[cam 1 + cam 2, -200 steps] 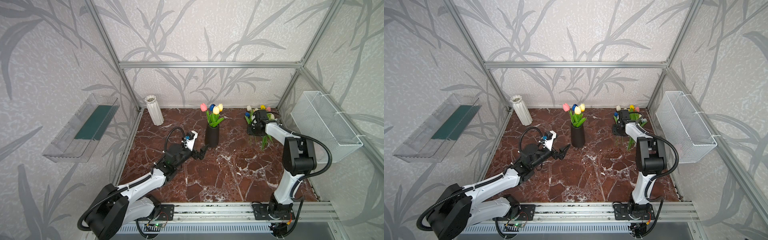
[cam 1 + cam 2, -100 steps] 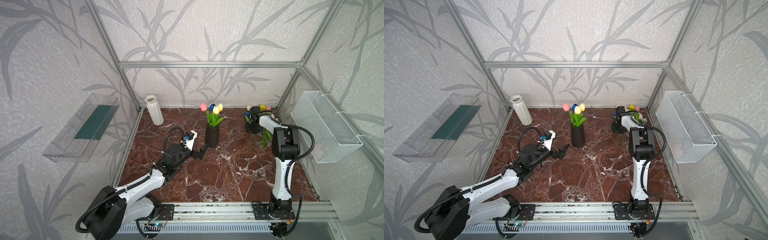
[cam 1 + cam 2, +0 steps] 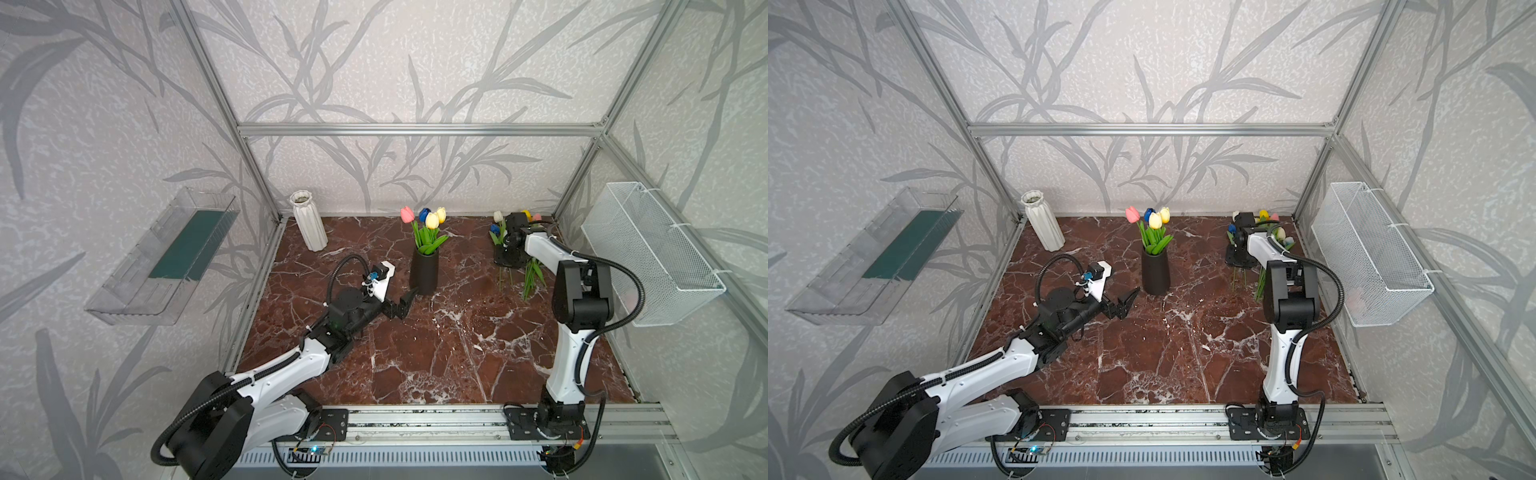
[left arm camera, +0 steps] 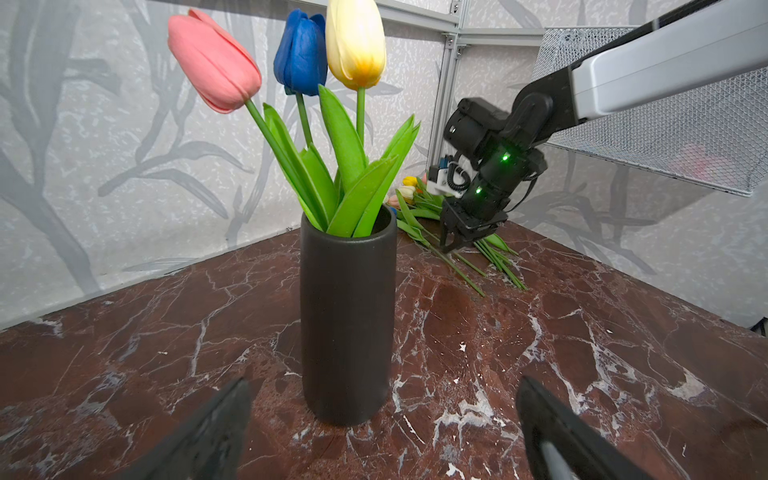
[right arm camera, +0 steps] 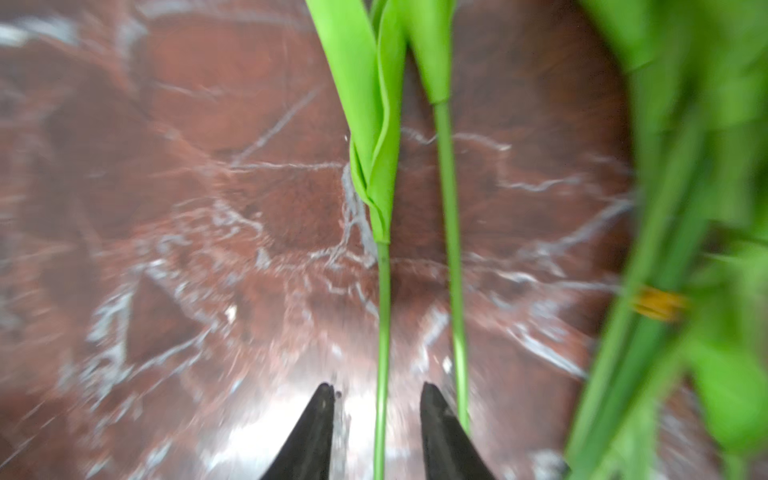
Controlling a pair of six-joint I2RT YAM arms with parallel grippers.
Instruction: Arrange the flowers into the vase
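Vase [image 4: 347, 316]: black, stood upright mid-table [image 3: 436, 353]; four flowers [image 4: 340, 166] are held in it (pink, blue, two yellowish).
Heap [image 3: 528, 276]: loose flowers laid flat near the far right corner.
Left gripper [image 4: 382, 386]: spread wide, nothing held, just before the vase.
Right gripper [image 5: 377, 388]: set low at the heap's edge, jaws parted, one stem [image 5: 382, 316] seen between them.

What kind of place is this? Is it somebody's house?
Probably a robot test booth, not a house: a left arm and right arm bolted to a metal rail, inside an aluminium frame with wallpapered panels.
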